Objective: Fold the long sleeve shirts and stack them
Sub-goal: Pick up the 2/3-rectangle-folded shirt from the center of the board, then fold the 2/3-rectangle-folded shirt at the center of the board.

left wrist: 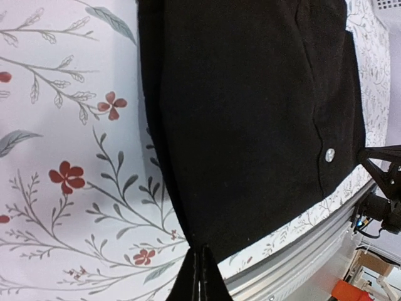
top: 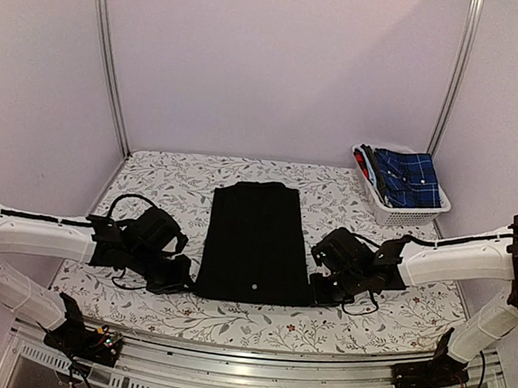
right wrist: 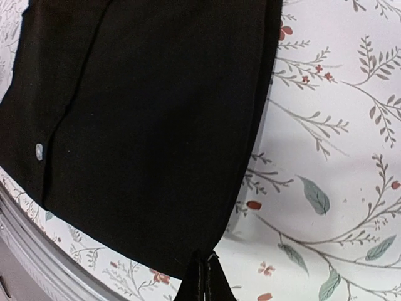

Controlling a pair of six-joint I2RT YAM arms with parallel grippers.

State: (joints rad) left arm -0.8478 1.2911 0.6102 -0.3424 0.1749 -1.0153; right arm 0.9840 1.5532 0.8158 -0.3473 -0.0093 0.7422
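Black shirt (top: 255, 239): middle of the table (top: 366, 321), sides folded in, one long strip.
Basket (top: 403, 211): back right, blue checked cloth (top: 407, 178) inside.
Left gripper (left wrist: 202, 273): pressed together, pinching near left corner.
Right gripper (right wrist: 203, 273): pressed together, pinching near right corner.
Left to do: fold in half, then stack.

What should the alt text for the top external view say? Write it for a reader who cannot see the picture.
A black shirt, folded into a long panel, lies centred on a floral table, with the left gripper and right gripper pinching its two near corners. A white basket holding blue plaid cloth sits at the far right.
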